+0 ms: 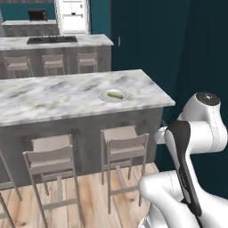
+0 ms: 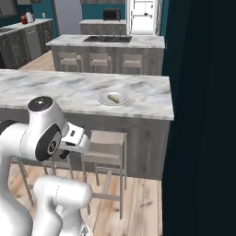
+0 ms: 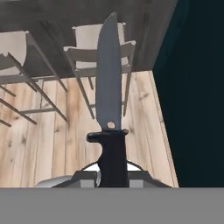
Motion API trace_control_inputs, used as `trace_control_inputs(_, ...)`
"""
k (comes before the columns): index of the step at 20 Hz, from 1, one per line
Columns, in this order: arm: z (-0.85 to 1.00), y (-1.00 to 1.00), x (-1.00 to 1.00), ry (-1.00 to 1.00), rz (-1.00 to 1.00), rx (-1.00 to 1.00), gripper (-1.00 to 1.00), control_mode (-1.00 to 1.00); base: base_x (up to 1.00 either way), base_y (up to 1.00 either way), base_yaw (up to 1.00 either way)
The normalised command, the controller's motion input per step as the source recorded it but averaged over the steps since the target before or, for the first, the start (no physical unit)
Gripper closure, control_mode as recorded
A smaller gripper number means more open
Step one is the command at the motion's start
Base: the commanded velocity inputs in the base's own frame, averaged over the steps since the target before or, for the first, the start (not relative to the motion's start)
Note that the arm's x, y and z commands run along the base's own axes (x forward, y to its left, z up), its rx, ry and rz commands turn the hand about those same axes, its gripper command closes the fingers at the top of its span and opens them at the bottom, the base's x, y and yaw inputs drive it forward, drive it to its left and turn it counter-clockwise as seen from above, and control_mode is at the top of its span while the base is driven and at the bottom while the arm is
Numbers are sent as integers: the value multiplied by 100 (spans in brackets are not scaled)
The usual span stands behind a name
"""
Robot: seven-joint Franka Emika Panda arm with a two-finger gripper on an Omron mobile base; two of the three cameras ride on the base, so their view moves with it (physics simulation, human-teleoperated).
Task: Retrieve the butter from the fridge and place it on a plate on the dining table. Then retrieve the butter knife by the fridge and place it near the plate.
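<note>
In the hand view the butter knife (image 3: 109,87) stands straight ahead, grey blade pointing away and black handle running down into my gripper (image 3: 113,177), which is shut on it. It hangs over wood floor in front of the stools. The plate (image 1: 103,95) (image 2: 102,98) rests near the right end of the dining table (image 1: 49,100) (image 2: 50,87). The butter (image 1: 116,95) (image 2: 113,98) lies on the plate. Far back, the fridge (image 1: 71,15) (image 2: 143,16) shows its white inside.
Pale stools (image 1: 124,144) (image 2: 107,145) (image 3: 98,48) stand along the table's near side, between me and the top. A dark teal wall (image 1: 178,49) (image 2: 203,115) closes the right side. A second counter with a stove top (image 1: 51,41) lies behind the table.
</note>
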Motion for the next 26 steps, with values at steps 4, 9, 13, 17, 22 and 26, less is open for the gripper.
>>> trace_control_inputs(4, 0, 0, 0, 0, 0, 0, 100, 100, 59, -4, -8)
trace_control_inputs(9, 0, 0, 0, 0, 0, 0, 100, 100, 84, -18, -8)
trace_control_inputs(13, 0, 0, 0, 0, 0, 0, 100, 100, 86, -45, -4)
trace_control_inputs(17, 0, 0, 0, 0, 0, 0, 100, 100, 85, -57, -3)
trace_control_inputs(22, 0, 0, 0, 0, 0, 0, 100, 100, 67, -27, -7)
trace_control_inputs(26, 0, 0, 0, 0, 0, 0, 100, 100, 63, -14, -9)
